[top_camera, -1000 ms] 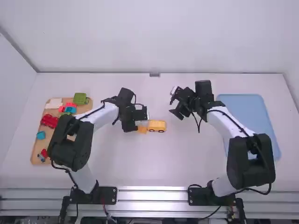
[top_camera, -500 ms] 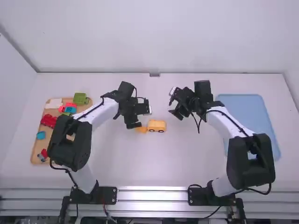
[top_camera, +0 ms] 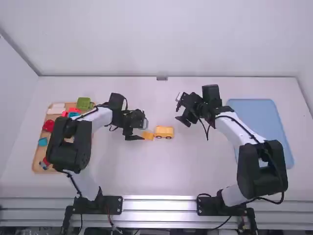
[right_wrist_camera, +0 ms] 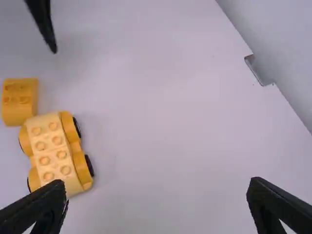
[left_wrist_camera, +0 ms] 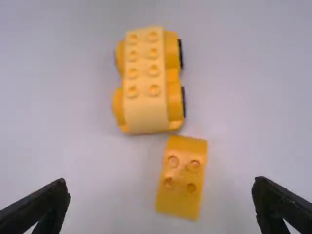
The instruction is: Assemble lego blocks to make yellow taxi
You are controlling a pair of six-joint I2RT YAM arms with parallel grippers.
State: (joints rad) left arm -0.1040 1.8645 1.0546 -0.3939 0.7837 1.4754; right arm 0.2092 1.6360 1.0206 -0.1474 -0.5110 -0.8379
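Note:
My left gripper (top_camera: pixel 138 128) is just left of the small orange block (top_camera: pixel 148 135), over the table's middle. Seen from the left wrist, the left gripper (left_wrist_camera: pixel 161 207) is open, and the small block (left_wrist_camera: pixel 182 176) with its few studs lies between and beyond its fingers, not held. Close beside that block stands the yellow car body (left_wrist_camera: pixel 147 80) on black wheels, studs up. My right gripper (top_camera: pixel 181 109) is up and to the right of the car body (top_camera: pixel 164 131); in the right wrist view the right gripper (right_wrist_camera: pixel 158 204) is open with nothing between its fingers.
A wooden tray (top_camera: pixel 36 159) at the left holds several coloured blocks, including a green one (top_camera: pixel 84 103) and a red one (top_camera: pixel 48 126). A blue tray (top_camera: pixel 259 115) lies at the right, partly under the right arm.
The left gripper has drawn back to the left, uncovering more of the small orange block. The car body has stayed in place, and the right arm has barely shifted.

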